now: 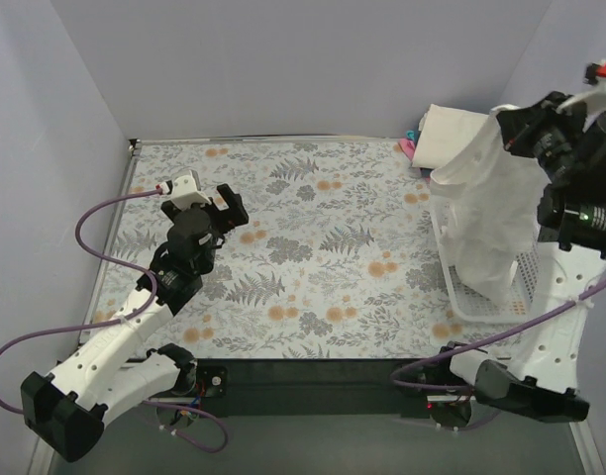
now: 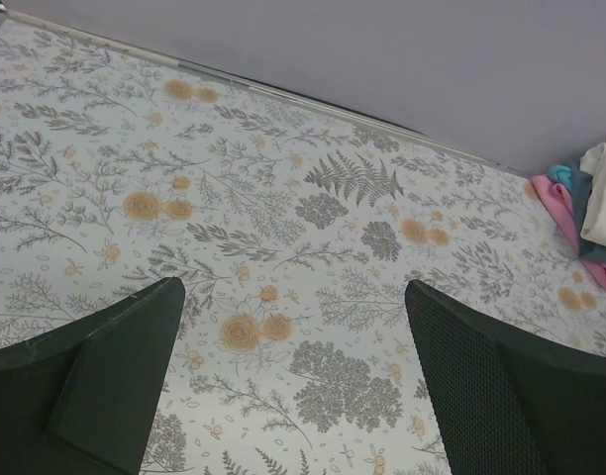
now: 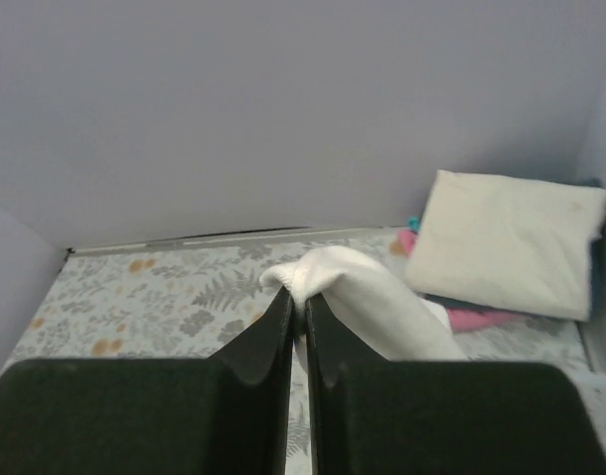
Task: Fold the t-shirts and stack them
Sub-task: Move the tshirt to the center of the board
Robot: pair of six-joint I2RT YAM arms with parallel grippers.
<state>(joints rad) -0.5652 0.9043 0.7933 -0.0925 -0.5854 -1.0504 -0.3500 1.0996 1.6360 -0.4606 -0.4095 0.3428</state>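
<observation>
My right gripper [image 1: 513, 124] [image 3: 297, 297] is raised high at the right and shut on a fold of a white t-shirt [image 1: 486, 213] [image 3: 372, 307]. The shirt hangs down from it over the basket. A stack of folded t-shirts [image 1: 447, 134] lies at the far right corner, with a cream one [image 3: 506, 242] on top and pink [image 3: 476, 319] and teal layers beneath; the pink edge [image 2: 555, 203] also shows in the left wrist view. My left gripper [image 1: 229, 208] [image 2: 295, 289] hovers open over the left of the table with nothing between its fingers.
A white lattice basket [image 1: 481, 302] stands at the right edge under the hanging shirt. The floral tablecloth [image 1: 313, 247] covers the table, walled in by grey panels [image 1: 283, 59] at the back and sides.
</observation>
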